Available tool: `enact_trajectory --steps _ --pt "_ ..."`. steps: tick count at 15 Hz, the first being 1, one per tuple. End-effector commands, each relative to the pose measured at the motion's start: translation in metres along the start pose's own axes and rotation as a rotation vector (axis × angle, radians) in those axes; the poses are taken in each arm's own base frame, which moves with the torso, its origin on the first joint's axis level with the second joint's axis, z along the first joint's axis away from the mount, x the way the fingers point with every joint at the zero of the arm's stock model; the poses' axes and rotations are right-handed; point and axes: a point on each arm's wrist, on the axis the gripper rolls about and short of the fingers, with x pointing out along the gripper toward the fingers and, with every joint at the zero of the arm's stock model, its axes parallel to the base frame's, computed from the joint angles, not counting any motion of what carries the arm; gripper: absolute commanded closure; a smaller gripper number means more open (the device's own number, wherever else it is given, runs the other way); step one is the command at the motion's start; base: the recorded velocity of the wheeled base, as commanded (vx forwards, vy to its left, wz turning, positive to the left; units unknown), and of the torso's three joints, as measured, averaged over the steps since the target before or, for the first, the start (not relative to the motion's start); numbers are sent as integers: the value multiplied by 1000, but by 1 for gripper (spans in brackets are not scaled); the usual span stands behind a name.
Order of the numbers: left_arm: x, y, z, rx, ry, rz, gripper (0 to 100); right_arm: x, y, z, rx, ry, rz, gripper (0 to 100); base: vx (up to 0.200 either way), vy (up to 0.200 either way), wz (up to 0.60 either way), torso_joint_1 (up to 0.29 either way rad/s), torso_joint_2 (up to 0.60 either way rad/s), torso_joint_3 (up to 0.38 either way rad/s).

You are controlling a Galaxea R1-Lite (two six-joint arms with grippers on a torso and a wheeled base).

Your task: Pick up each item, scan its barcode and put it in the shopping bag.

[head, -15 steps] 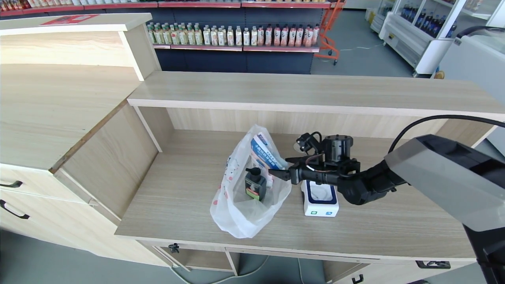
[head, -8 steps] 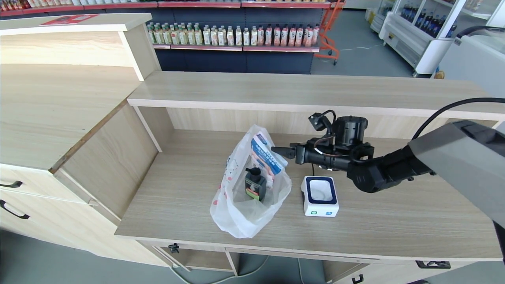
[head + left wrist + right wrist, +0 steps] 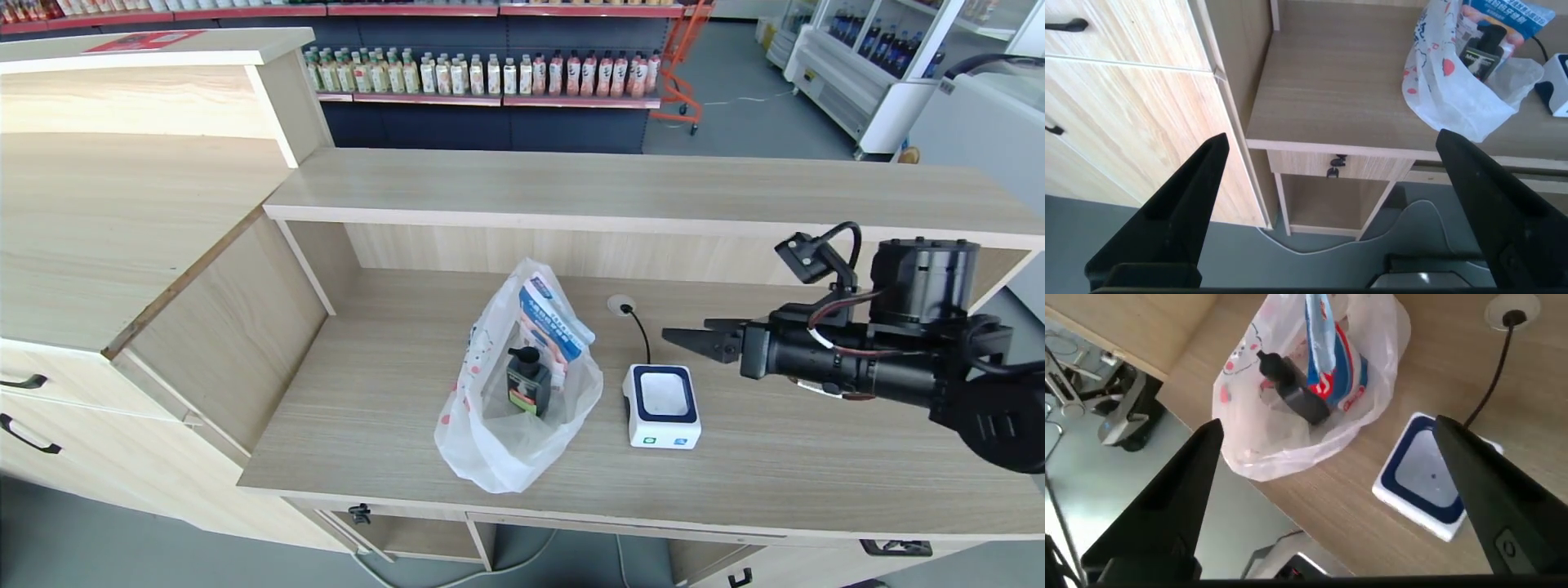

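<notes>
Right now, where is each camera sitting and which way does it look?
Head: on the head, looking down at counter, bag, scanner; right arm shows.
Left wrist: before the counter, facing its front edge and drawers; open left jaws show.
Right wrist: above the counter, looking down; open right jaws show.
Shared: all three see the bag.

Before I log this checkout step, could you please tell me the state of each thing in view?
shopping bag: open, upright, two items inside.
pump bottle: upright in the bag.
blue packet: on end in the bag.
scanner: flat on the counter, window uncovered.
right hand: open, empty, raised beside the scanner.
left hand: open, empty, clear of the counter.
</notes>
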Motion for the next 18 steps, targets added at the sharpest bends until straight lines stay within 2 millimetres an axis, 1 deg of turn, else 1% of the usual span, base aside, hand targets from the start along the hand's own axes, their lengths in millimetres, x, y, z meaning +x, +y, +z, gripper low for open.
enact_trajectory --steps 1,2,3,4,5,6,7,8,9,11,13,14,17,18 --pt "0 0 0 -1 -1 -1 0 -83 6 -10 -145 -36 -276 0 0 0 0 0 0 0" --pt "0 0 0 -1 -1 -1 0 -99 14 -18 -138 -37 -389 0 0 0 0 0 0 0" --pt "0 0 0 -1 -1 -1 0 -119 24 -36 -111 -29 -454 0 0 0 0 0 0 0" --pt "0 0 0 -1 -1 -1 0 -139 34 -54 -102 -27 -481 0 0 0 0 0 0 0" --pt "0 0 0 1 -1 1 0 -153 43 -65 -104 -37 -501 0 0 0 0 0 0 0" --pt "0 0 0 -1 -1 -1 0 -174 56 -86 -108 -57 -534 0 0 0 0 0 0 0" --pt "0 0 0 -1 -1 1 0 -187 66 -101 -110 -64 -545 0 0 0 0 0 0 0" --pt "0 0 0 -1 -1 -1 0 -194 72 -109 -105 -70 -547 0 0 0 0 0 0 0" --pt "0 0 0 -1 -1 -1 0 -214 89 -126 -101 -112 -554 0 0 0 0 0 0 0" --pt "0 0 0 -1 -1 -1 0 -232 106 -150 -110 -148 -545 0 0 0 0 0 0 0" --pt "0 0 0 -1 -1 1 0 -244 115 -174 -92 -187 -606 0 0 0 0 0 0 0" --pt "0 0 0 -1 -1 -1 0 -248 118 -177 -80 -207 -641 0 0 0 0 0 0 0" --pt "0 0 0 -1 -1 -1 0 -254 122 -182 -134 -291 -626 0 0 0 0 0 0 0" --pt "0 0 0 -1 -1 1 0 -254 122 -181 -146 -289 -626 0 0 0 0 0 0 0"
